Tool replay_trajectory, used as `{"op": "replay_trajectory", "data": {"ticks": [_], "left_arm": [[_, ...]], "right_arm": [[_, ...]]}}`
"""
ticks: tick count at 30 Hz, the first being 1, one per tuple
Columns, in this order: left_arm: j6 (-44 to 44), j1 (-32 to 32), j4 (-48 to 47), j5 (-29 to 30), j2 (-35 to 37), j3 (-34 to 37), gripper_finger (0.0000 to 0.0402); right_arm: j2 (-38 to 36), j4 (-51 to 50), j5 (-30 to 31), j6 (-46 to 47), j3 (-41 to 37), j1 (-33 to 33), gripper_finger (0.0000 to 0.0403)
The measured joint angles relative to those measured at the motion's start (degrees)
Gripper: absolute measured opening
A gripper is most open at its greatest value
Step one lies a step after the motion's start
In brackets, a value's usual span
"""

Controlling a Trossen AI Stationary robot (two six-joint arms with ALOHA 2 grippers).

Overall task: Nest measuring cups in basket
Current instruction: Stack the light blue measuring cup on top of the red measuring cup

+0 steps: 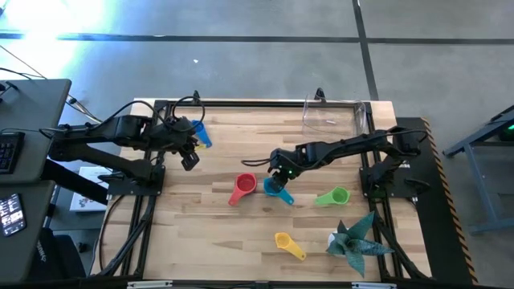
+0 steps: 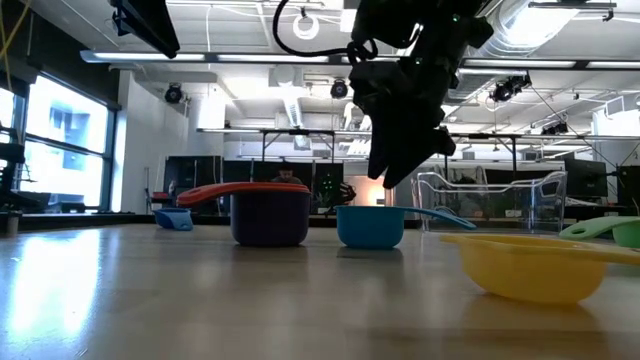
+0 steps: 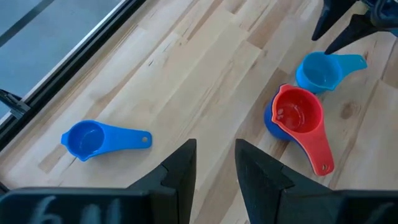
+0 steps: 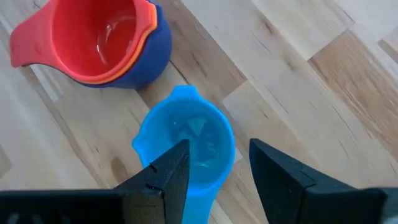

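Right hand (image 1: 279,174) hovers open at frame centre above the teal round plastic measuring cup (image 1: 278,190); I see its fingers (image 4: 166,176) straddling the bowl. Left hand (image 1: 190,158) waits open, upper left. Clear rectangular basket (image 1: 333,114) sits upper right on the worktop (image 1: 241,233).

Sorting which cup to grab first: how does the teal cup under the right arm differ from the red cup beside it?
The teal cup sits alone on the table; the red cup is nested, with an orange rim and a dark purple-blue cup showing under it. The right gripper hovers over the teal cup with jaws open; nothing is over the red cup. Their handles point different ways. Both stand upright, outside the basket.
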State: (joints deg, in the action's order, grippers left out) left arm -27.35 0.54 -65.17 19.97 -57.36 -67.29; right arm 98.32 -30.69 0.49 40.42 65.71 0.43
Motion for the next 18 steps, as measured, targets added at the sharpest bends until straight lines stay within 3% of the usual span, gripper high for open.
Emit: {"op": "replay_trajectory", "data": {"ticks": [18], "left_arm": [[0.0,0.0,0.1,0.0,0.0,0.0,0.0101]], "right_arm": [[4.2,-0.8,-2.2,-0.1,0.0,0.0,0.0157]]}}
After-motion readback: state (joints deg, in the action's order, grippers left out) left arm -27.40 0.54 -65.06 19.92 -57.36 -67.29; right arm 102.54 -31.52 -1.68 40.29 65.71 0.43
